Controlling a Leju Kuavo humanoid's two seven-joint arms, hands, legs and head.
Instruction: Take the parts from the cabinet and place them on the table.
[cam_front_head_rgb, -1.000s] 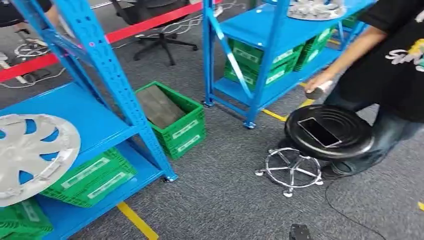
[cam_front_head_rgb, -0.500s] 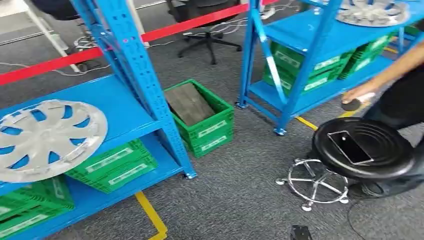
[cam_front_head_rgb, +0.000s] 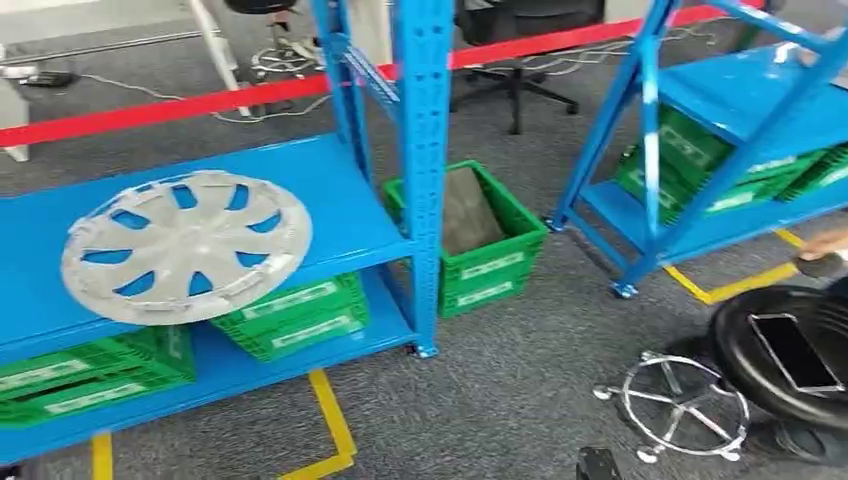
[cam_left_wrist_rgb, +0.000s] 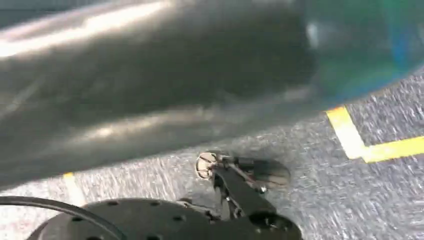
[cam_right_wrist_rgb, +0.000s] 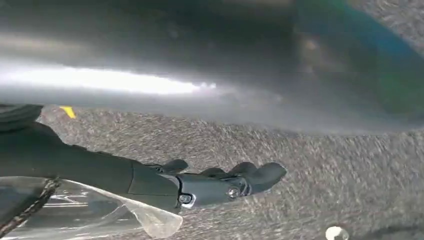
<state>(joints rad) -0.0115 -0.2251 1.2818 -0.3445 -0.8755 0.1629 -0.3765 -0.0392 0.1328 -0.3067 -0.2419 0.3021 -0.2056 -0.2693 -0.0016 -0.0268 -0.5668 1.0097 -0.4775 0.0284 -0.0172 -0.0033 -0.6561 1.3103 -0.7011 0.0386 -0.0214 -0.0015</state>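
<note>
A silver hubcap (cam_front_head_rgb: 187, 245) lies flat on the upper blue shelf (cam_front_head_rgb: 330, 190) of the near cabinet, left of centre in the head view. Green crates (cam_front_head_rgb: 290, 315) sit on the shelf below it. In the right wrist view my right hand (cam_right_wrist_rgb: 225, 182) hangs over grey carpet, its dark fingers stretched out with nothing in them. The left wrist view is blurred. It shows my left hand (cam_left_wrist_rgb: 245, 175) above the carpet, and I see nothing in it. Both hands are well away from the hubcap.
A blue upright post (cam_front_head_rgb: 425, 170) stands at the cabinet's right end. A green crate (cam_front_head_rgb: 480, 250) sits on the floor beside it. A second blue rack (cam_front_head_rgb: 740, 100) stands at the right. A black stool seat (cam_front_head_rgb: 790, 350), its chrome base (cam_front_head_rgb: 685, 405) and a person's hand (cam_front_head_rgb: 825, 245) are at the right edge.
The whole picture has shifted right, so the camera has turned left. The hubcap cabinet now sits nearer the centre, and the person has slid almost out of the picture.
</note>
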